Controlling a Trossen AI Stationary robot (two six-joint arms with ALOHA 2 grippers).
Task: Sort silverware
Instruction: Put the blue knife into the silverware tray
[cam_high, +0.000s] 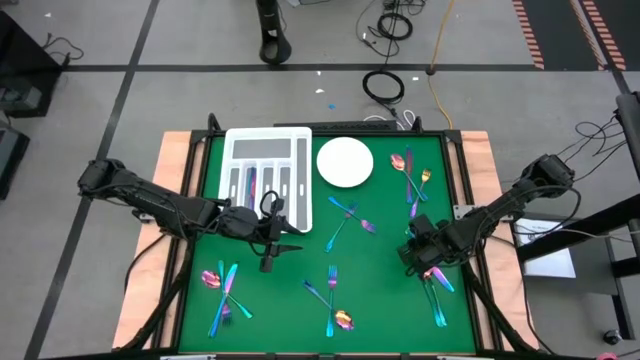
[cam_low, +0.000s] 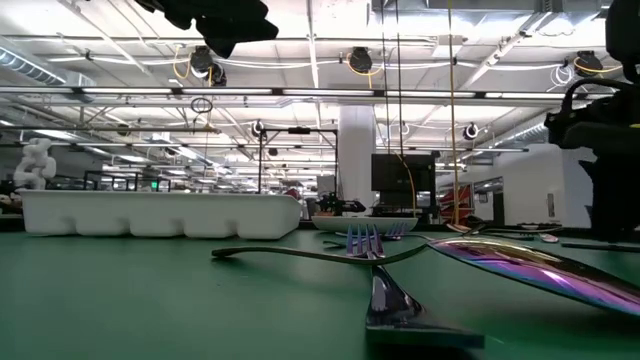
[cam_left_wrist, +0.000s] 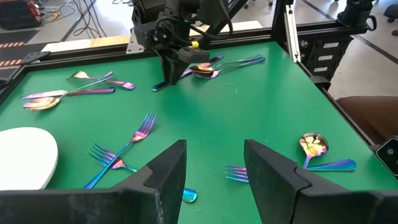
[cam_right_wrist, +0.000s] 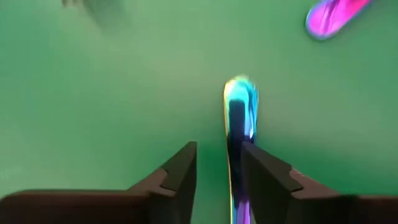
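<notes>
Right hand (cam_right_wrist: 217, 168) at 4 o'clock, fingers apart around a thin, stiff, slick utensil (cam_right_wrist: 239, 118) lying flat on the table (cam_high: 385, 270): pinch the handle. Left hand (cam_left_wrist: 214, 168) open

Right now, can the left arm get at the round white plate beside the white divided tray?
Probably yes. The left gripper hovers open and empty just in front of the white divided tray; the round white plate lies beside that tray with nothing on it. Only green mat and two crossed forks lie near the path.

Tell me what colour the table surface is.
Green. The table shows best in the high view.
</notes>
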